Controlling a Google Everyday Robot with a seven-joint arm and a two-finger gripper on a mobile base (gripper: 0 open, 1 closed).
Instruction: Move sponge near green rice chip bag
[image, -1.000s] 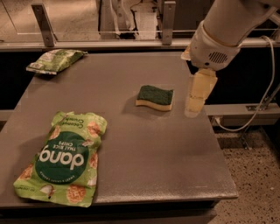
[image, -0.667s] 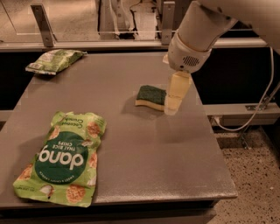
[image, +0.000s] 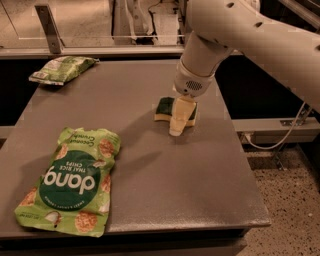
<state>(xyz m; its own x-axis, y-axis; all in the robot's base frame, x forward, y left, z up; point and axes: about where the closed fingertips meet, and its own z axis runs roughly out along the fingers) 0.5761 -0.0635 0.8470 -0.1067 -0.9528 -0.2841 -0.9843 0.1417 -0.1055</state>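
The sponge (image: 164, 108), dark green on top and pale yellow below, lies on the grey table (image: 150, 165) right of centre. My gripper (image: 179, 122) hangs from the white arm directly over the sponge's right half and hides part of it. The green rice chip bag (image: 70, 182), light green with a dark green circle and white "dang" lettering, lies flat at the table's front left, well apart from the sponge.
A smaller pale-green-and-white snack bag (image: 60, 69) lies at the table's back left corner. A metal rail (image: 100, 50) runs behind the table. The table's right edge and the speckled floor (image: 285, 210) are close to the sponge's right.
My gripper has moved left from beside the sponge's right edge to over the sponge. The sponge and both bags have not moved.
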